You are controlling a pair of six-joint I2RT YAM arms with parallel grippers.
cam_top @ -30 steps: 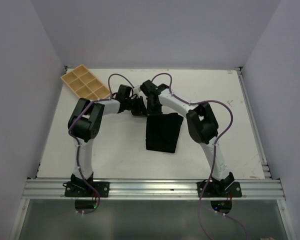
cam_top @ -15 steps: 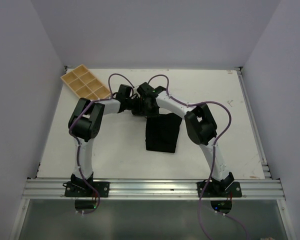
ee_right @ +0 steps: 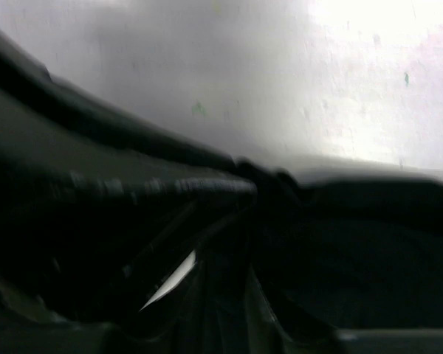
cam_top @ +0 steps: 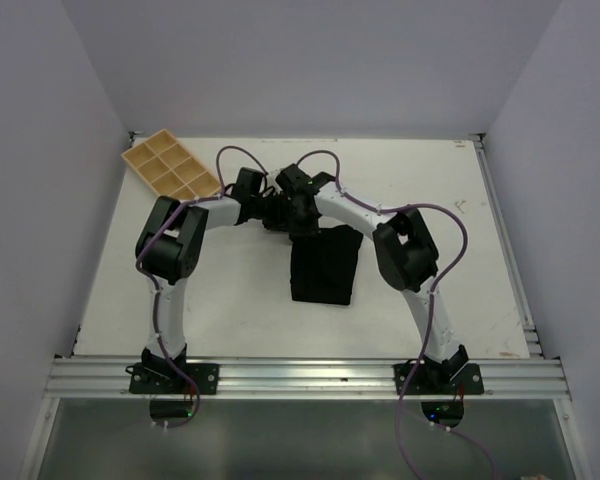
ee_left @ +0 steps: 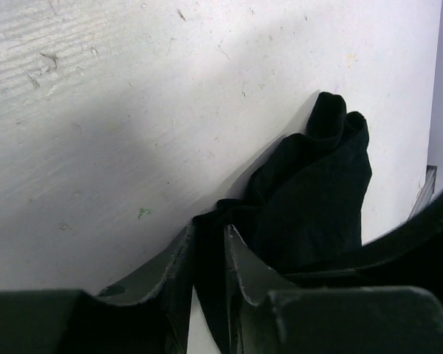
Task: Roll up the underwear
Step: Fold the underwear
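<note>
The underwear (cam_top: 324,265), soft matte black cloth, bunched edge between the left tool's (ee_left: 207,254) barely parted jaws; right tool's (ee_right: 221,295) state unclear.

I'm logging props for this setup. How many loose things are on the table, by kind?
Black underwear: 1
Tan compartment tray: 1
Total: 2

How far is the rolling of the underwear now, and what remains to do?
Done: the underwear lies folded into a rough rectangle on the table. In hand: both grippers meet at its far edge; the left gripper has black fabric between its fingers, while the right wrist view is too dark to judge. Left: most of the rectangle is flat, so nearly all the rolling remains.
</note>
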